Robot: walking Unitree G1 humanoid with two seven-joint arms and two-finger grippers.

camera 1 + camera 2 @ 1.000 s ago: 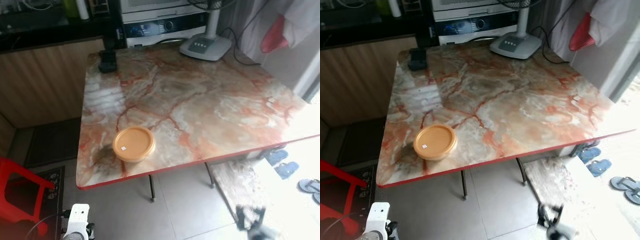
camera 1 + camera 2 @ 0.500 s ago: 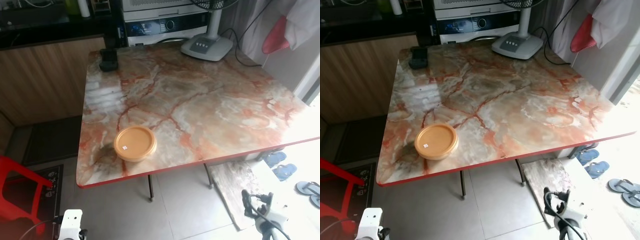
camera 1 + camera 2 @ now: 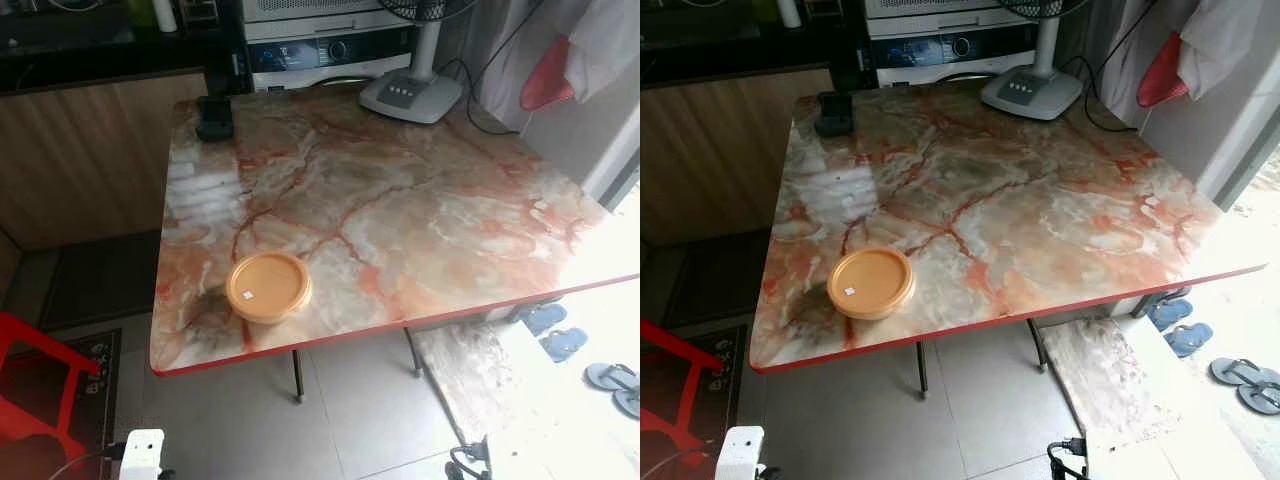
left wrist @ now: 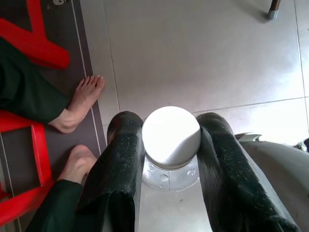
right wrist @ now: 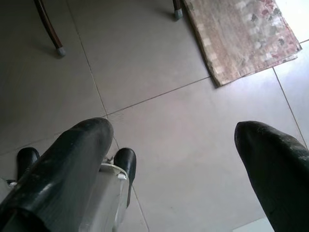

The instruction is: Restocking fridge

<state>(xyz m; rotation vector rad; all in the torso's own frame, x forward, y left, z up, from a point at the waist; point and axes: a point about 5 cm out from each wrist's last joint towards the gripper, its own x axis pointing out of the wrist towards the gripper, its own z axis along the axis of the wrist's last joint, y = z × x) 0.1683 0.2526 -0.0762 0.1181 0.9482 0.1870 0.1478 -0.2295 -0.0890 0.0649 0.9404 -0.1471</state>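
In the left eye view, an orange-lidded container (image 3: 268,287) is seen on the marble desk (image 3: 420,220) near its front edge.

In the left wrist view, a white-capped bottle (image 4: 171,137) is clamped between the left claw's (image 4: 169,145) fingers, above the floor.

In the right wrist view, the right claw (image 5: 176,145) is spread apart, holding nothing.
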